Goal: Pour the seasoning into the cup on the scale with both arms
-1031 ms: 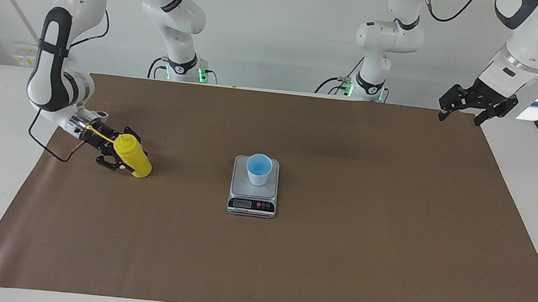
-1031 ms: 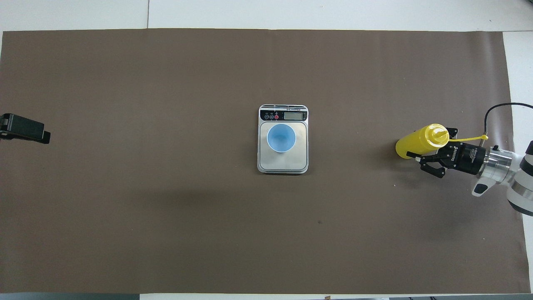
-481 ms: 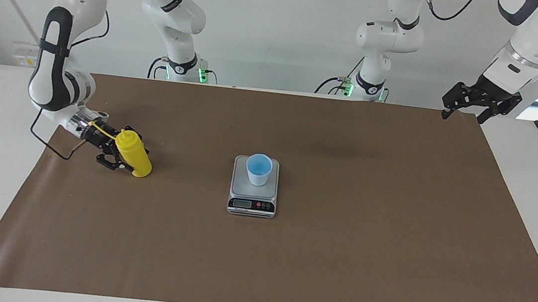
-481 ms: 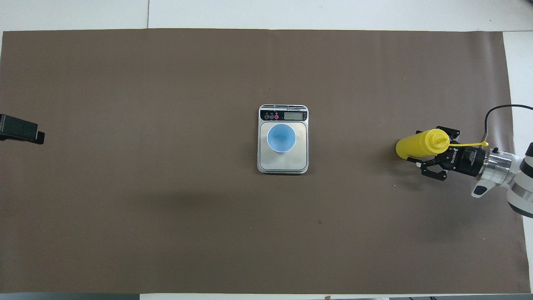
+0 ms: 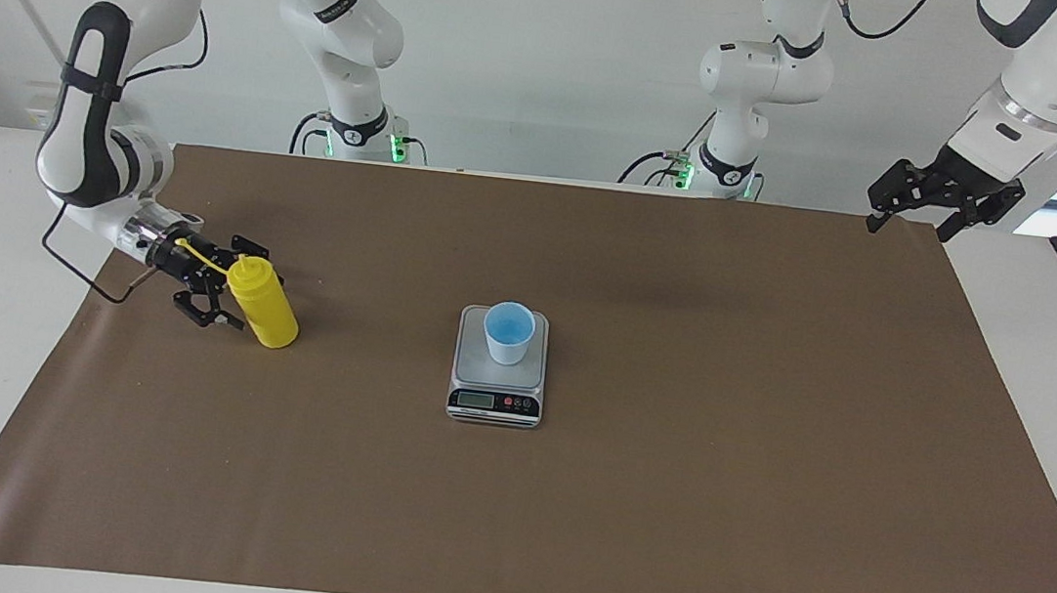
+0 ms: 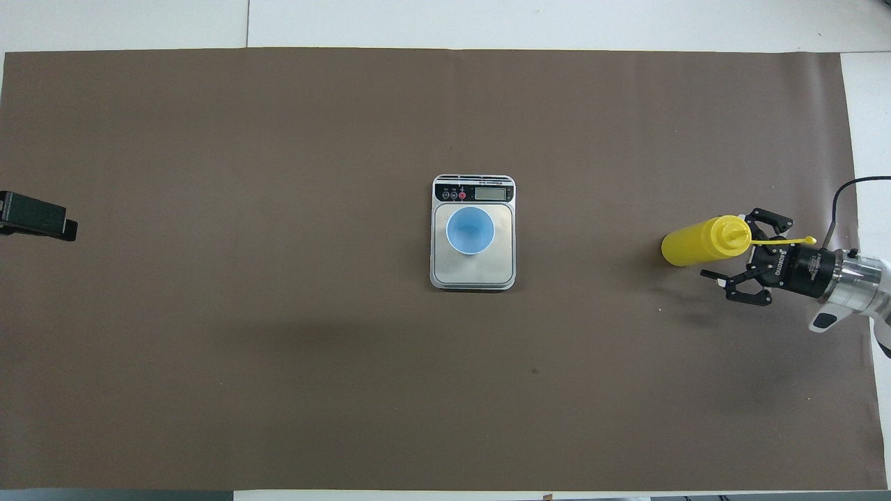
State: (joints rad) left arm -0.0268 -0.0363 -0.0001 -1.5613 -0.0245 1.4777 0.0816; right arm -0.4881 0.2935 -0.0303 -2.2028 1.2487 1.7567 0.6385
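My right gripper (image 5: 217, 289) sits low on the brown mat (image 5: 663, 507) at the right arm's end of the table, fingers spread wide and apart from the seasoning (image 5: 263, 301), which stands upright just beside them with its cap strap lying over the gripper. The cup (image 5: 508, 332) sits on the scale (image 5: 495, 401) at mid-table, well apart from the bottle. I judge that the strap could snag on the fingers and topple the bottle, while my left gripper (image 5: 942, 195) waits, spread open, over the mat's edge at the left arm's end.
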